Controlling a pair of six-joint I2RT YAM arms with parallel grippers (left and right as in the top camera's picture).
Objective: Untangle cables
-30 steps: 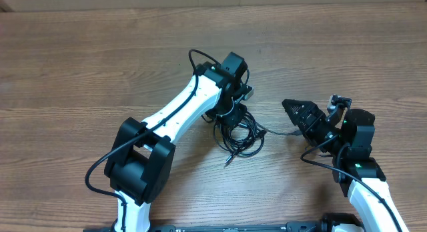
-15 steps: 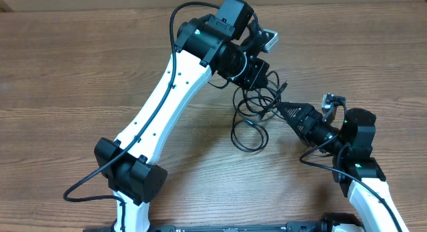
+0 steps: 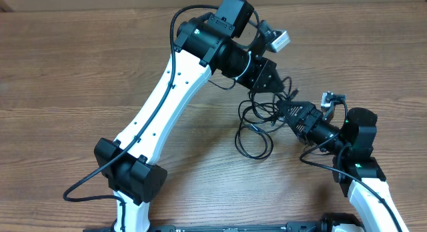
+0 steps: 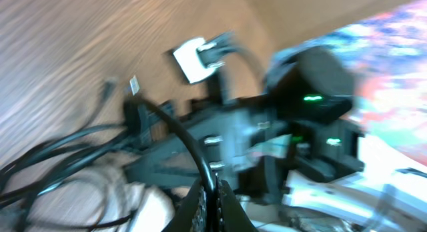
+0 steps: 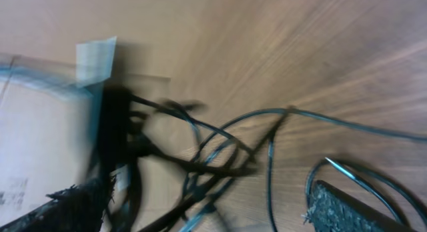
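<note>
The cables hung as a loose black tangle just right of centre in the overhead frame. Their upper strands were lifted off the desk, and the lower loops appeared to trail on the wood toward lower centre. Just above the tangle, the left end effector was clamped tight on a strand, which the left wrist view showed running out between its fingertips at the bottom edge. The right end effector reached in from the right with its jaws spread wide. In the right wrist view the strands lay ahead of and between the jaws, though blur hid whether any strand touched a pad. To do this step well, the right end effector should probably close on one single strand near the knot rather than a bunch. It should then draw away from the left slowly, so the loops slide free instead of cinching.
</note>
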